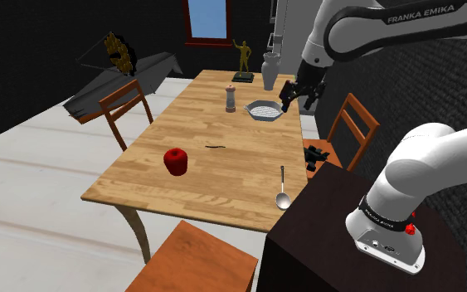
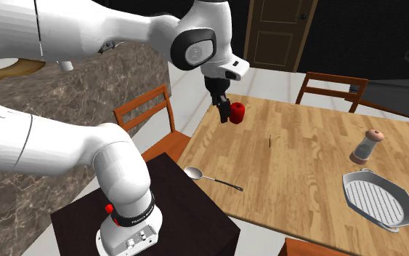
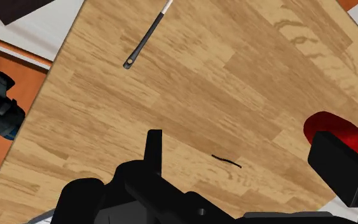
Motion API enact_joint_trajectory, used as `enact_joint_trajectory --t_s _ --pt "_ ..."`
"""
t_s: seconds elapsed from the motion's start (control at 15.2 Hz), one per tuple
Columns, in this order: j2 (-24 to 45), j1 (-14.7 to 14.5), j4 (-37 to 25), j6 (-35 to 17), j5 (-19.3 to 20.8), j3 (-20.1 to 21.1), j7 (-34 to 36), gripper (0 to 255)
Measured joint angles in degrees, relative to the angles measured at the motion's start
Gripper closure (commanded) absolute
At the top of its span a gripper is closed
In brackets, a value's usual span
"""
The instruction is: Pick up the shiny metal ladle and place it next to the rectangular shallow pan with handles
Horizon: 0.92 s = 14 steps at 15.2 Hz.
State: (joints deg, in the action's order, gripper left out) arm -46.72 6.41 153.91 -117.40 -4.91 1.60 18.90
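A red apple (image 1: 176, 161), silver ladle (image 1: 282, 187), ridged grey pan (image 2: 379, 201) and wood-grained tan table (image 2: 304, 167) are being shown.

Home dining room: wooden table (image 1: 206, 124), chairs (image 1: 125, 94) around it, window (image 1: 206, 18), door (image 2: 279, 33), vase (image 1: 269, 70), figurine (image 1: 243, 56), marbled counter (image 2: 86, 80)

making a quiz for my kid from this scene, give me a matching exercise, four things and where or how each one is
1 ladle
2 pan
3 apple
4 fingers

a open, clasping nothing
b beside the shaker
c at the table edge by the stand
d toward the shoulder view's left side of the table

Pairs: 1-c, 2-b, 3-d, 4-a
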Motion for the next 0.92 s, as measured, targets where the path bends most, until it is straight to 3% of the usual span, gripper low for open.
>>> enact_joint_trajectory --t_s 0.4,0.92 --pt "4.57 1.50 8.78 -11.64 -2.32 1.77 5.74 0" --pt "18.46 2.17 15.80 -30.50 -6.85 3.68 12.42 0"
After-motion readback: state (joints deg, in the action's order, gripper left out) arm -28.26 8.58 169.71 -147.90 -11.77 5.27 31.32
